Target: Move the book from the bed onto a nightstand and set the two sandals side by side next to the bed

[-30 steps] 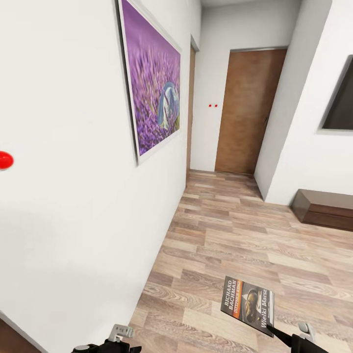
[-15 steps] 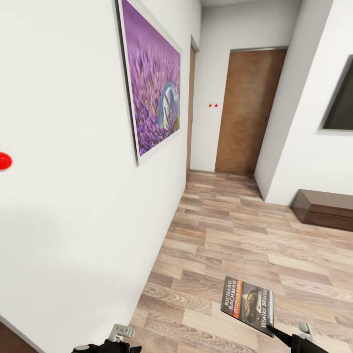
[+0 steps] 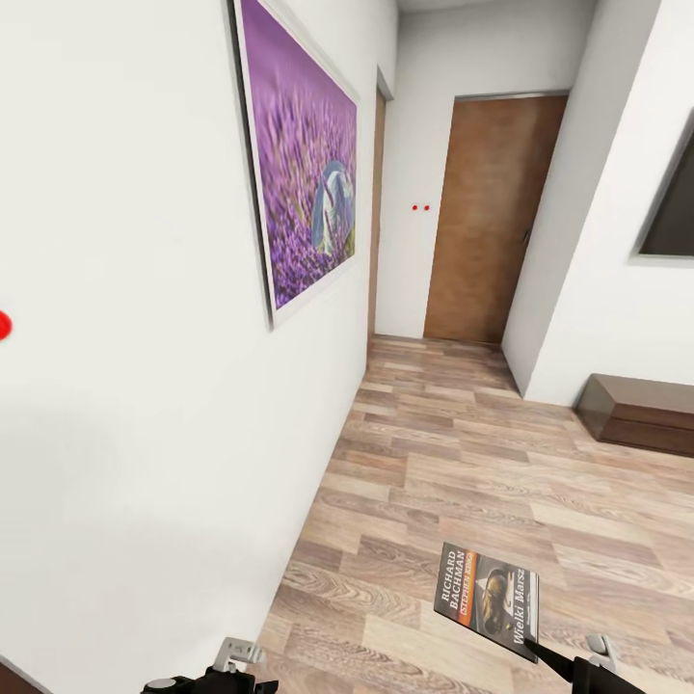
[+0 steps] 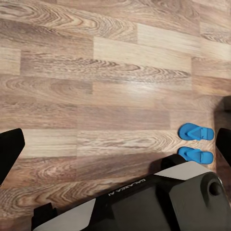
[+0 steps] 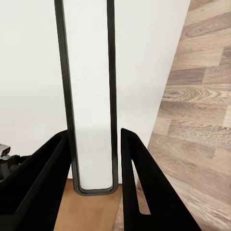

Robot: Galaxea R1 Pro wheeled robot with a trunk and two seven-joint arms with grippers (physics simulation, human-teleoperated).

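The book [image 3: 488, 600] is seen low in the head view, held above the wood plank floor [image 3: 463, 453] at its lower corner by the right gripper [image 3: 586, 673]. Its cover faces up, with the orange band and the white lettering "Richard Bachman" legible. In the right wrist view the book [image 5: 90, 96] is seen edge-on as a pale strip with dark borders, and the two black fingers [image 5: 139, 178] are pressed against it from either side, so the right gripper is clamped on the book.

The left gripper [image 3: 224, 671] appears at the bottom edge of the head view, beside the white wall [image 3: 145, 434]. In the left wrist view its dark fingertips [image 4: 10, 147] are seen far apart at opposite edges, with nothing between them.

Both blue sandals [image 4: 196, 143] are visible in the left wrist view, lying flat on the floor side by side, close together and parallel, near the robot's base [image 4: 144, 202].

Further out in the head view, a large purple picture [image 3: 299, 164] is hung on the wall to the left. A brown door [image 3: 487, 217] is closed at the end of the passage, and a long low dark brown cabinet [image 3: 641, 413] is set against the wall to the right.
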